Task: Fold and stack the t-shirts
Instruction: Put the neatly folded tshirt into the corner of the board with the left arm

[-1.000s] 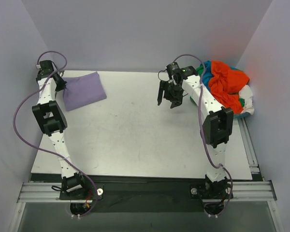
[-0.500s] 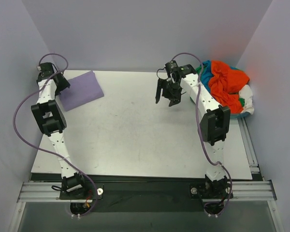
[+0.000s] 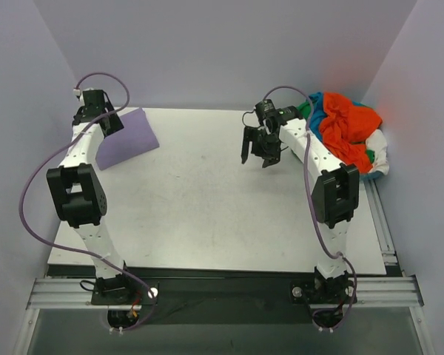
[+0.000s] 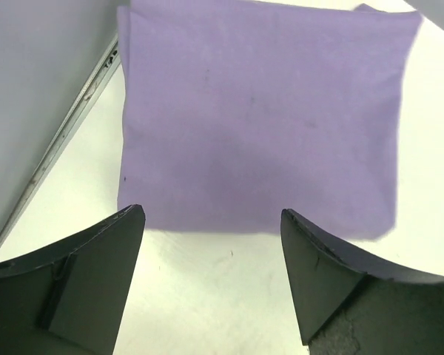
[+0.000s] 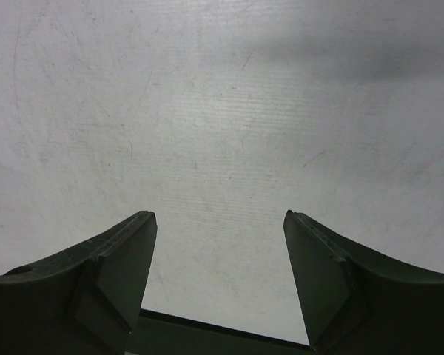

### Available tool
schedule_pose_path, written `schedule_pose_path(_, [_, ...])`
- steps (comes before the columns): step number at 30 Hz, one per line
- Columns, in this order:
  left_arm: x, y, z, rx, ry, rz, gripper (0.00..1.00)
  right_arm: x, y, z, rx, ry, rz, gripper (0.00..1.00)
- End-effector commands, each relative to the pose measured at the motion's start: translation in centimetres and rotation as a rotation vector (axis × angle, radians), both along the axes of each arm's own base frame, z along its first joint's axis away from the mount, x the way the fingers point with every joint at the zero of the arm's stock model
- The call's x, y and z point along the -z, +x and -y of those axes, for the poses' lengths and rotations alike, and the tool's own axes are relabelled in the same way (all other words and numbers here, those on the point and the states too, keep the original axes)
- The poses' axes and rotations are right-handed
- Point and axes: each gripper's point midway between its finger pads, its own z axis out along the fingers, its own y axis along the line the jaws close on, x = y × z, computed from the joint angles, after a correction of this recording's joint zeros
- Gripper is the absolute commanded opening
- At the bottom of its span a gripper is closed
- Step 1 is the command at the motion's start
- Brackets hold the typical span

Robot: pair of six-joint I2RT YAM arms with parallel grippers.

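Observation:
A lavender t-shirt lies folded flat at the table's back left corner; in the left wrist view this lavender t-shirt fills the upper half. My left gripper hovers at its left edge, open and empty; its fingertips frame bare table just short of the cloth's near edge. A heap of orange-red, teal-blue, green and white t-shirts sits at the back right. My right gripper hangs open over the bare table left of that heap, holding nothing.
The heap rests in a pale basket at the table's right edge. Walls close in on the left, back and right. A metal rail runs along the table edge beside the lavender shirt.
My left gripper has opened and let go of the lavender shirt, and its arm has lifted back. The shirt shifted slightly left. The right gripper barely moved.

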Motion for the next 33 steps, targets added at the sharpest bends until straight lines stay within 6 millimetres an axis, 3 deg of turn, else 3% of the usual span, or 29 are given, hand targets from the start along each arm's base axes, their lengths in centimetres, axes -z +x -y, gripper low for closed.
schedule_pose_path(1, [-4.5, -1.5, 0.7, -0.017, 0.04, 0.097, 0.85, -2.6, -0.4, 0.3, -0.019, 0.012, 0.095, 0.71])
schedule_pose_path(2, [-4.4, -2.1, 1.4, -0.002, 0.031, 0.091, 0.85, -2.3, -1.1, 0.6, -0.017, 0.011, 0.091, 0.71])
schedule_pose_path(3, [-3.2, -3.3, 2.3, 0.01, 0.017, 0.058, 0.85, -2.4, -1.3, 0.7, -0.016, 0.011, 0.099, 0.71])
schedule_pose_path(4, [-4.3, -4.1, 3.6, 0.032, 0.012, 0.079, 0.86, -2.3, -1.2, 0.7, -0.015, 0.017, 0.116, 0.71])
schedule_pose_path(5, [-4.2, -4.9, 4.5, 0.048, 0.006, 0.07, 0.86, -3.0, -1.5, 0.8, -0.016, 0.026, 0.141, 0.71])
schedule_pose_path(6, [-4.3, -6.4, 5.4, 0.064, 0.004, 0.064, 0.86, -2.1, -1.9, 1.0, -0.016, 0.023, 0.134, 0.71])
schedule_pose_path(8, [-4.2, -7.8, 8.4, 0.119, -0.01, 0.059, 0.86, -2.9, -2.5, 1.3, -0.016, 0.031, 0.171, 0.71])
schedule_pose_path(9, [-5.2, -8.9, 9.2, 0.133, -0.016, 0.07, 0.87, -1.9, -3.2, 1.5, -0.02, 0.024, 0.164, 0.71])
schedule_pose_path(11, [-4.3, -11.0, 11.9, 0.172, -0.03, 0.041, 0.92, -2.4, -4.2, 1.8, -0.02, 0.031, 0.196, 0.71])
schedule_pose_path(12, [-5.0, -12.3, 12.4, 0.175, -0.027, 0.045, 0.93, -1.5, -5.0, 2.1, -0.024, 0.023, 0.188, 0.71])
schedule_pose_path(13, [-4.3, -13.5, 13.4, 0.183, -0.034, 0.027, 0.93, -1.3, -5.5, 2.4, -0.024, 0.02, 0.192, 0.71])
schedule_pose_path(15, [-4.9, -15.6, 15.3, 0.214, -0.037, 0.034, 0.97, -2.3, -6.3, 2.6, -0.026, 0.028, 0.253, 0.71])
schedule_pose_path(16, [-4.8, -16.3, 16.0, 0.214, -0.05, 0.038, 0.97, -1.0, -7.6, 3.1, -0.031, 0.011, 0.231, 0.71])
schedule_pose_path(17, [-4.0, -17.6, 17.2, 0.245, -0.052, 0.019, 0.97, -2.0, -8.1, 3.4, -0.029, 0.02, 0.273, 0.71])
schedule_pose_path(19, [-4.3, -19.6, 17.7, 0.235, -0.066, 0.019, 0.97, -0.9, -9.8, 3.9, -0.035, 0.008, 0.271, 0.7])
schedule_pose_path(22, [-4.3, -22.5, 19.0, 0.261, -0.081, 0.006, 0.97, -1.4, -11.6, 4.6, -0.029, 0.021, 0.315, 0.7])
schedule_pose_path(27, [-4.4, -26.6, 20.0, 0.294, -0.116, 0.013, 0.97, 0.3, -15.2, 6.1, -0.033, 0.02, 0.314, 0.71])
schedule_pose_path(33, [-3.9, -29.8, 20.8, 0.311, -0.207, 0.022, 0.97, 0.6, -17.5, 7.3, -0.033, 0.034, 0.354, 0.71])
